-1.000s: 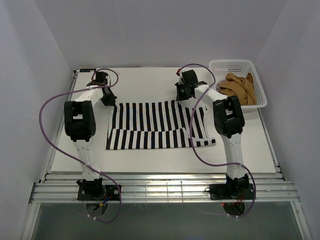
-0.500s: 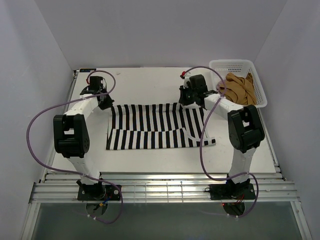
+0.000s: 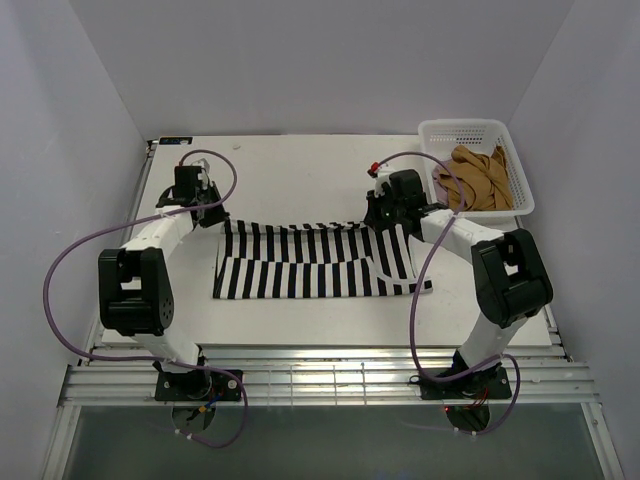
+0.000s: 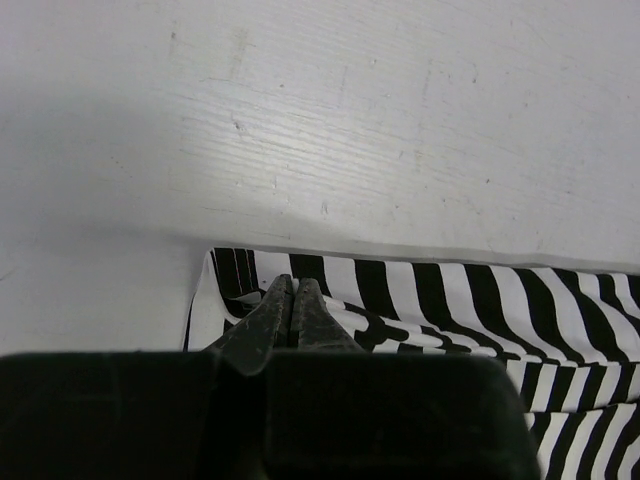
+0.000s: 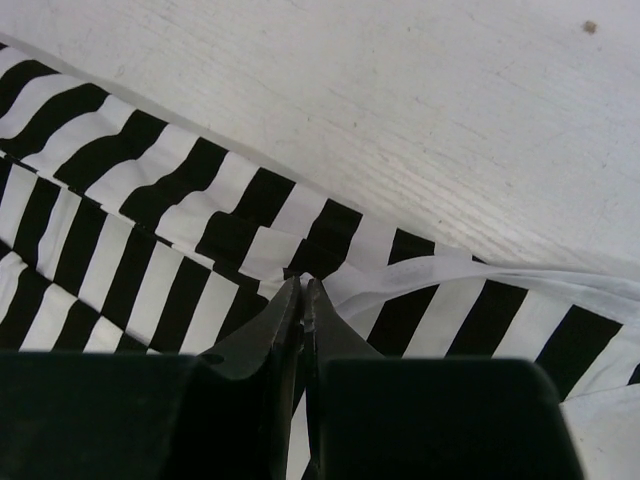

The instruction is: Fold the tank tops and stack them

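Striped top (image 3: 300, 270), pinched by left hand (image 4: 292, 282), right hand (image 5: 302, 284)

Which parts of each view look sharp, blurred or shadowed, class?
Top external: evenly lit, the striped tank top crisp. Left wrist: the left gripper dark and soft-edged, a broad soft shadow on the table. Right wrist: stripes and table grain sharp, the right gripper featureless black.
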Action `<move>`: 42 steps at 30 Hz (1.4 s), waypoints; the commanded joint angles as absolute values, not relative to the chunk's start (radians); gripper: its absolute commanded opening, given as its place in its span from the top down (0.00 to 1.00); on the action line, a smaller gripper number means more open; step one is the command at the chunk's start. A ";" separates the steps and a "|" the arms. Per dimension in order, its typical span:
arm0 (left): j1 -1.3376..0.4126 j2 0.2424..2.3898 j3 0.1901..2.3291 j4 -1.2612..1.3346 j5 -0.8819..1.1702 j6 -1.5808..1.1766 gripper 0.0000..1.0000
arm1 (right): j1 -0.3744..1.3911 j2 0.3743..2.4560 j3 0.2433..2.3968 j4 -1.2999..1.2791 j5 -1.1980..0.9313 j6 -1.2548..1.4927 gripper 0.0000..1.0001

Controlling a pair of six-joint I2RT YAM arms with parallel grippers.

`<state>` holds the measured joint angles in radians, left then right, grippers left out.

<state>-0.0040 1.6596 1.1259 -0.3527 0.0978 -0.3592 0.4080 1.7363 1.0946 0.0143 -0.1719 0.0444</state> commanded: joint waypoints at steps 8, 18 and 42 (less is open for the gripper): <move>-0.002 1.557 1.017 -0.218 0.153 -0.235 1.00 | 0.408 1.623 0.982 0.060 -0.209 0.021 0.92; -0.002 1.532 0.945 -0.169 0.140 -0.247 1.00 | 0.426 1.591 0.890 0.067 -0.244 0.026 0.92; -0.002 1.477 0.861 -0.235 0.048 -0.354 0.49 | 0.445 1.592 0.801 0.071 -0.261 0.060 0.77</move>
<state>-0.0040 1.5639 0.8684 -0.2157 0.0853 -0.3244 0.4366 1.6272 0.8120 0.0547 -0.2329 0.0574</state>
